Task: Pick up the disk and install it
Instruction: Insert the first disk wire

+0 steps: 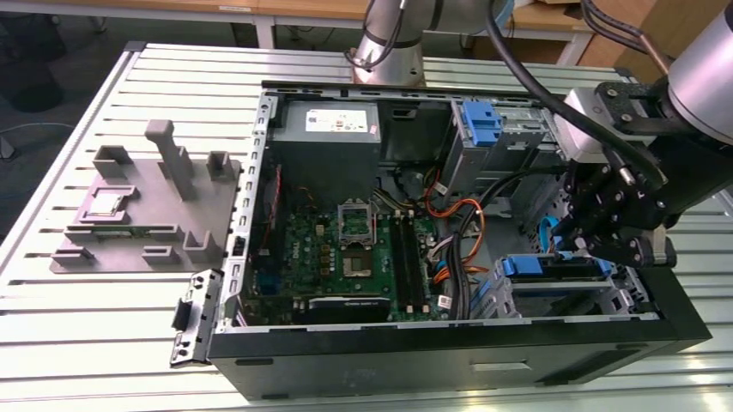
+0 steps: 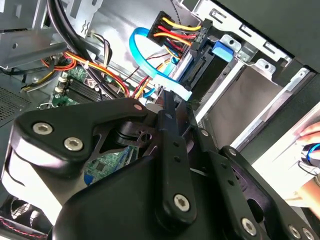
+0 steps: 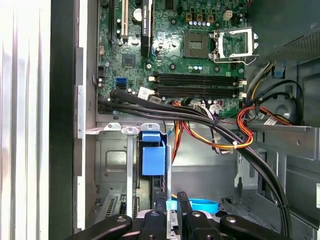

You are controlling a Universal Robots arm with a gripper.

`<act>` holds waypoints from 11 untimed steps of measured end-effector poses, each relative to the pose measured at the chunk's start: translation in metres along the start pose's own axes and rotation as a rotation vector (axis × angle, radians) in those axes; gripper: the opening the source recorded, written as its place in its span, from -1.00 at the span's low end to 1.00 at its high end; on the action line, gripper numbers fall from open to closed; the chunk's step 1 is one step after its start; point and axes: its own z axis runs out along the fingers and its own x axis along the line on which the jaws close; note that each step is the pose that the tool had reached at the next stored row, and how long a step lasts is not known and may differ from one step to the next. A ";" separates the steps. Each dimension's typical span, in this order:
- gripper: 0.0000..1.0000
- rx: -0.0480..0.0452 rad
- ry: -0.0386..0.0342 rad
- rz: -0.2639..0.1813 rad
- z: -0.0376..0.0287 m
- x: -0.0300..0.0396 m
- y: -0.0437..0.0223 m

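The disk sits in the lower drive bay of the open computer case (image 1: 458, 348). Its blue carrier front (image 1: 554, 268) shows in the exterior view, toward that view's right. In both wrist views the blue carrier tab (image 3: 152, 157) (image 2: 222, 50) shows between the bay's metal rails. My gripper (image 1: 596, 245) hangs just over the bay's inner end. Its black fingers (image 3: 182, 205) stand close together, part open, right at a pale blue flat cable (image 3: 202, 205) (image 2: 172, 85). Whether they pinch that cable I cannot tell. The gripper does not hold the disk.
Bundled black, orange and yellow cables (image 3: 220, 132) cross between the bay and the motherboard (image 1: 355, 249). A grey power supply (image 1: 330, 129) and a bare blue bracket (image 1: 481, 120) sit at the back. A grey fixture (image 1: 149, 206) lies on the slatted table. A person's hand (image 2: 311, 145) is outside the case.
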 end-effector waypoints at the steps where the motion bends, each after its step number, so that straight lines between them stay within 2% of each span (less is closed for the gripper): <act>1: -0.53 -0.0007 0.0000 0.000 0.0000 0.0000 -0.0012; 8: -0.53 -0.0026 -0.0002 0.001 -0.0001 -0.0001 -0.0028; 9: -0.53 -0.0026 -0.0002 0.001 -0.0032 -0.0004 -0.0028; 11: -0.53 -0.0026 0.0006 0.001 -0.0045 -0.0006 -0.0028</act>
